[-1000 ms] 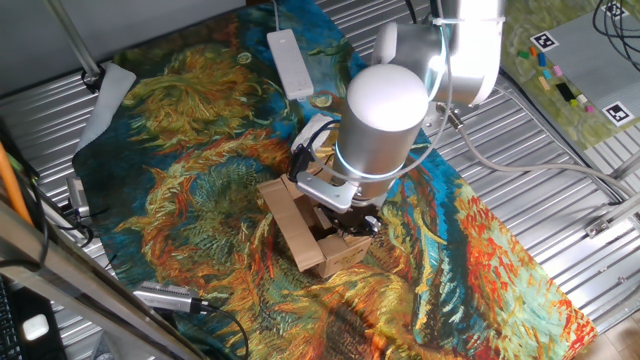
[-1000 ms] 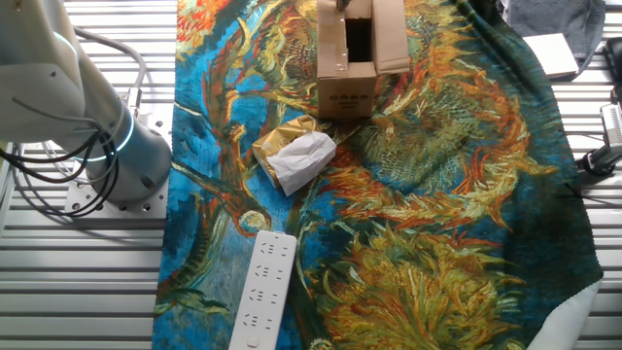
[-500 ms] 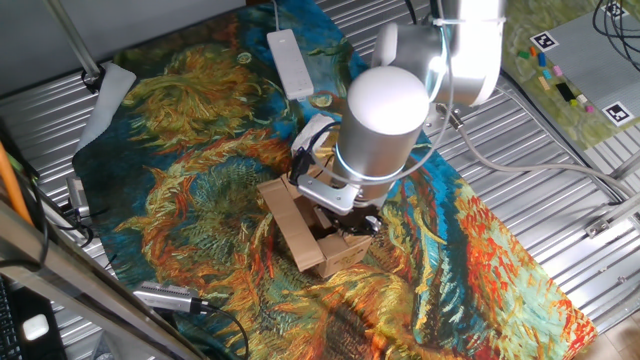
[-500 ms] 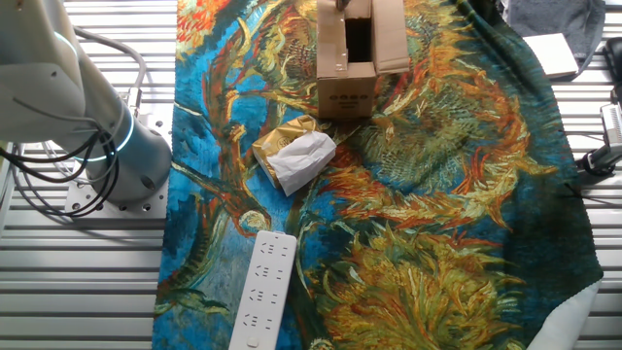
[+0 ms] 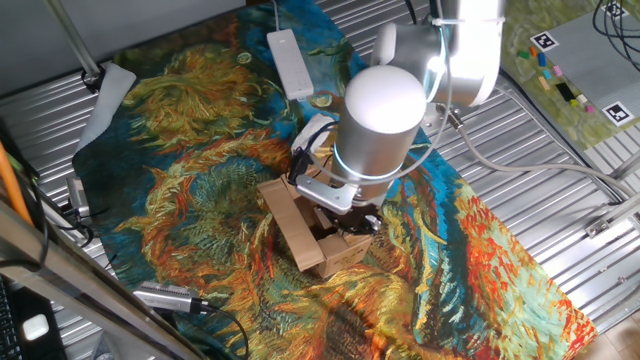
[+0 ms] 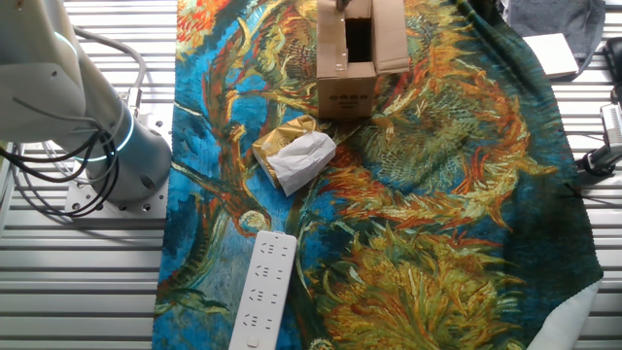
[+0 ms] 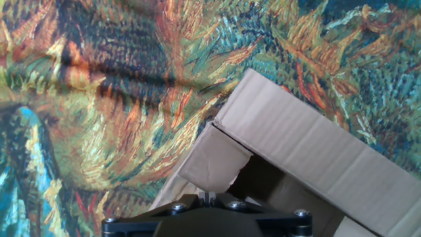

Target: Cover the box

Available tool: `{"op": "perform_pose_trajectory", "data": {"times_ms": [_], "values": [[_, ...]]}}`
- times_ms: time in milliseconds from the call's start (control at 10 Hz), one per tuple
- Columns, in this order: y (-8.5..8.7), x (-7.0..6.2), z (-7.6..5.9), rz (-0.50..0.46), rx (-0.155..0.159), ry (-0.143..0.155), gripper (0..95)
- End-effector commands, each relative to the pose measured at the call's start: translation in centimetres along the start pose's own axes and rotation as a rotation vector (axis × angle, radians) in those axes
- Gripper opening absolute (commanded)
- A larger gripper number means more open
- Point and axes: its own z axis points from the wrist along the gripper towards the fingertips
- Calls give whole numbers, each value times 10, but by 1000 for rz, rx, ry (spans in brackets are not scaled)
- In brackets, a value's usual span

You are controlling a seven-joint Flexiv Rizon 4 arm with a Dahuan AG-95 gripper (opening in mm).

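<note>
Directly below the gripper (image 5: 345, 215) sits the box (image 6: 348, 53), flaps not closed — one long flap (image 7: 316, 148) stands out ahead of the fingers. The jaws are closed. Cardboard is light and stiff, probably slides easily; push the flap near its free edge.
</note>
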Motion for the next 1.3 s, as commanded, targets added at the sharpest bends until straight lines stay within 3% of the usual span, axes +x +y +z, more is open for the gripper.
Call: {"op": "perform_pose_trajectory", "data": {"times_ms": [100,1300], "values": [[1,-1,1,14,-8,22,0],[1,-1,1,101,-12,13,0]]}}
